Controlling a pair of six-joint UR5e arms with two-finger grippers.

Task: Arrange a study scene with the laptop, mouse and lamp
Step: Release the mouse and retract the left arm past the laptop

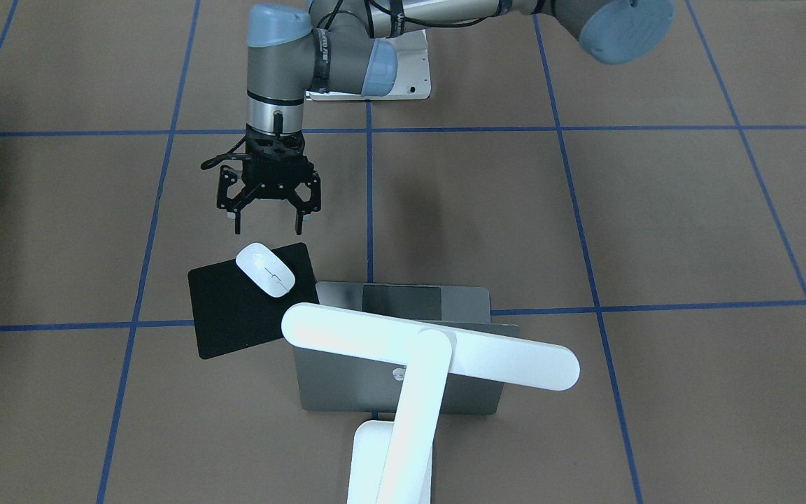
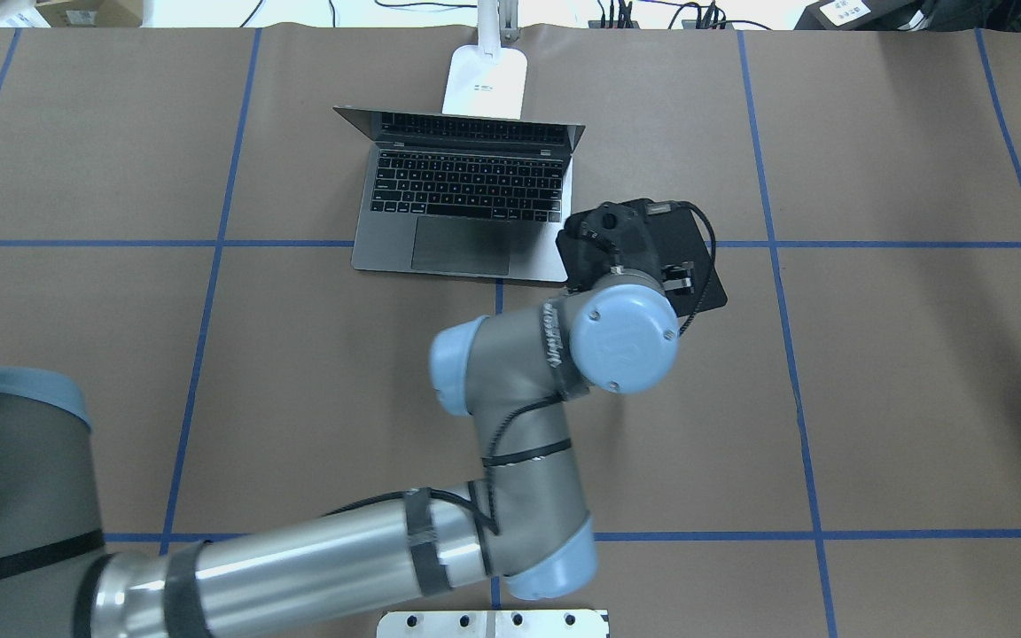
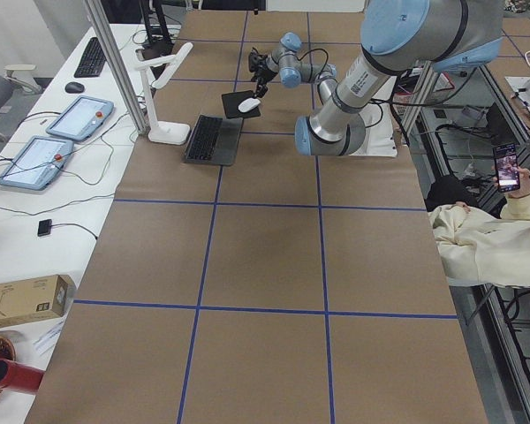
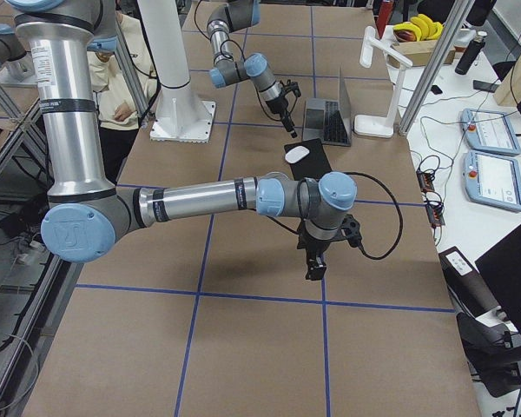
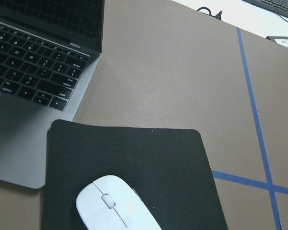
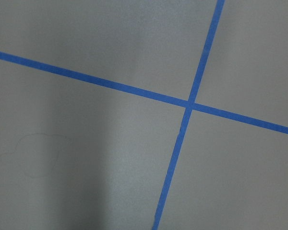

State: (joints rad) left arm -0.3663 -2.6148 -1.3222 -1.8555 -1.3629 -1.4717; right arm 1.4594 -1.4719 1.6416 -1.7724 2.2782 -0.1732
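The white mouse [image 1: 265, 269] lies on a black pad [image 1: 235, 322] beside the open grey laptop [image 1: 375, 378]. It also shows in the left wrist view [image 5: 117, 206]. The white lamp [image 1: 431, 346] stands behind the laptop's lid, with its bar head across the lid. My left gripper [image 1: 268, 224] is open and empty, a little above the table, just on the robot's side of the mouse. In the overhead view my left wrist hides the mouse. My right gripper [image 4: 313, 265] hangs over bare table far from these things, and I cannot tell whether it is open or shut.
Brown paper with blue tape lines [image 6: 187, 103] covers the table. A white mounting plate [image 1: 410, 70] sits at the robot's base. Tablets and cables [image 4: 491, 130] lie on a side table beyond the lamp. A person [image 3: 486, 238] sits by the table's edge.
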